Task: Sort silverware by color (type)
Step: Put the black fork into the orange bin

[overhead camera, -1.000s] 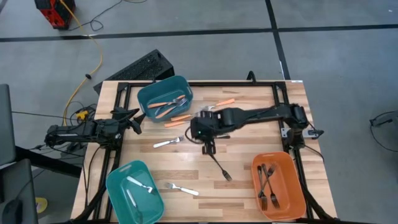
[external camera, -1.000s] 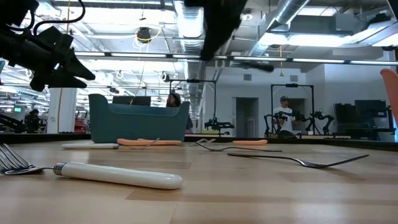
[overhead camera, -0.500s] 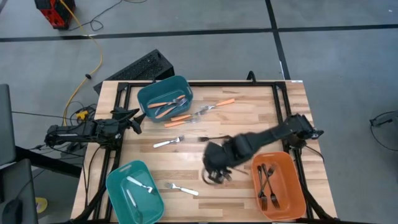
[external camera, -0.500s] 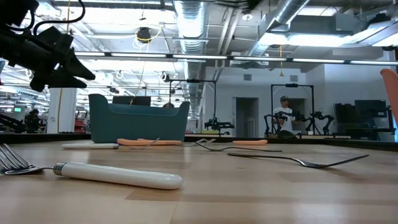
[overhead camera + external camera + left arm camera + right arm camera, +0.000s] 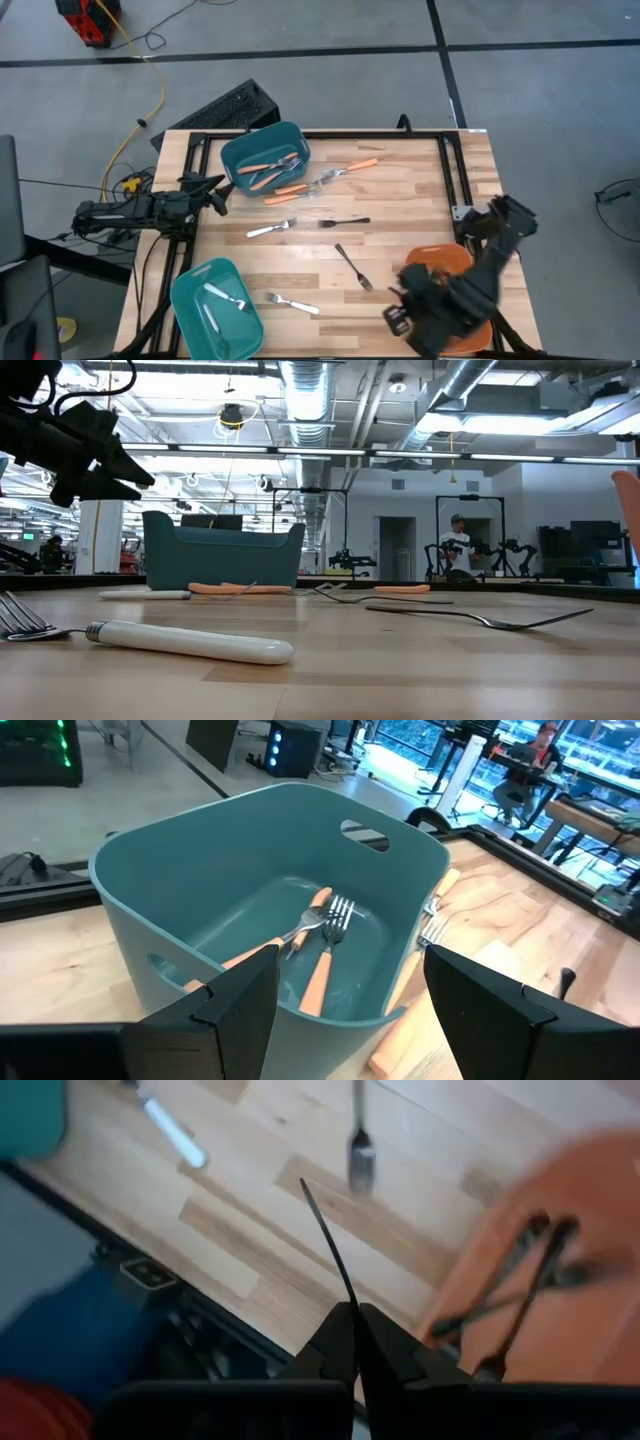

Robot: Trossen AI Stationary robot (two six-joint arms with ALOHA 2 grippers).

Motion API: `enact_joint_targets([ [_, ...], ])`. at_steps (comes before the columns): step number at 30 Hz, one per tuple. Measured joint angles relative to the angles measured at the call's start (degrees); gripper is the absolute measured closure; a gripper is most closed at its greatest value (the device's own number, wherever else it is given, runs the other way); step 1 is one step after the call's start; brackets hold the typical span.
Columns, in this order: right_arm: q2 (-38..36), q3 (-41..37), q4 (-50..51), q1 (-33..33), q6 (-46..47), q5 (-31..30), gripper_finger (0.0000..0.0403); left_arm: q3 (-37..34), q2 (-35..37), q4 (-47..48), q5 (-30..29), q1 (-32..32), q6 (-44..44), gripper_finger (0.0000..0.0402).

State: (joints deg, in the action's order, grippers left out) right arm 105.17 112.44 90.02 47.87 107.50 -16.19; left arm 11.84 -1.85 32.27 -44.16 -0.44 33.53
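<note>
My right gripper (image 5: pixel 350 1312) hangs over the table's near right, just left of the orange bin (image 5: pixel 450 262), and is shut on a thin black fork (image 5: pixel 322 1230). The bin holds several black forks (image 5: pixel 520 1270). Two more black forks (image 5: pixel 345 221) (image 5: pixel 353 267) lie flat mid-table. Orange-handled forks (image 5: pixel 355 166) lie by the far teal bin (image 5: pixel 262 157), others inside it (image 5: pixel 325 935). White forks (image 5: pixel 270 230) (image 5: pixel 292 303) lie flat on the table. My left gripper (image 5: pixel 345 1020) stands open at the left edge, facing that bin. My right gripper pinches one end of the black fork (image 5: pixel 345 1302) between its two fingertips. The fingers point steeply down. The fork sticks out past the fingertips as a thin dark shaft, lifted clear of the table. Which end is pinched cannot be told.
A second teal bin (image 5: pixel 215 300) with a white fork in it stands at the near left corner. The table's near edge (image 5: pixel 180 1270) runs just below my right gripper. Bare wood lies between the bins at mid-table.
My right gripper has swung from the table's middle toward the near right corner, up beside the orange bin, rolling about as it went and staying shut.
</note>
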Motion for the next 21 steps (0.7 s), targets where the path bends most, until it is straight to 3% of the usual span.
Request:
enact_joint_targets([
  [5, -1.97, -6.66, 0.13, 7.07, 17.05, -0.52, 0.0376, 0.0, 0.0, -0.02, -0.08, -0.01, -0.16, 0.0167],
  [13, -2.43, -11.15, 0.01, 6.49, 16.93, 2.98, 0.0376, 0.0, -0.02, -0.02, -0.72, 0.01, -0.49, 0.0167],
  [21, -10.66, -18.37, -0.04, 7.81, 17.46, 4.54, 0.0378, 0.0, -0.02, -0.02, -0.68, -0.01, -0.89, 0.0167],
])
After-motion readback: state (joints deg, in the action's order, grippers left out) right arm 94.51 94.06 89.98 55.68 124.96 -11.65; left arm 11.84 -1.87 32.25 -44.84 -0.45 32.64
